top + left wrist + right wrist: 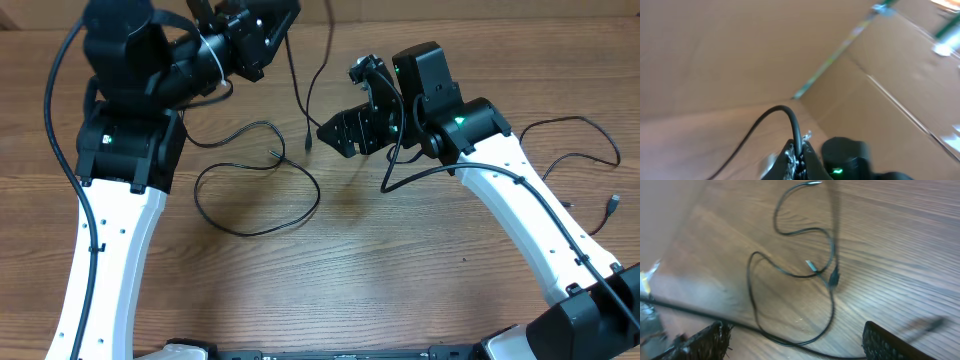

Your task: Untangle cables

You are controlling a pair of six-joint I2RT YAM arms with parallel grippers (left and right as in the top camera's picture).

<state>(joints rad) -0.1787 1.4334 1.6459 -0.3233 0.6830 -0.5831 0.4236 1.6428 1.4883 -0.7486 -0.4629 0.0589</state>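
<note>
My left gripper [262, 42] is raised at the back of the table and shut on a thin black cable [781, 108]. The left wrist view shows the cord pinched between the fingers [799, 159]. That cable hangs down to a small plug [308, 143] just above the table. A second black cable [250, 233] lies in a loose loop on the wood, also visible in the right wrist view [751, 287]. My right gripper [335, 130] is open and empty, hovering right of the hanging plug [834, 278], with its fingers wide apart [795, 345].
A third thin black cable with a plug [611, 203] lies at the right edge beside the right arm. Brown cardboard walls [880, 115] stand behind the table. The wooden tabletop [400, 270] extends to the front.
</note>
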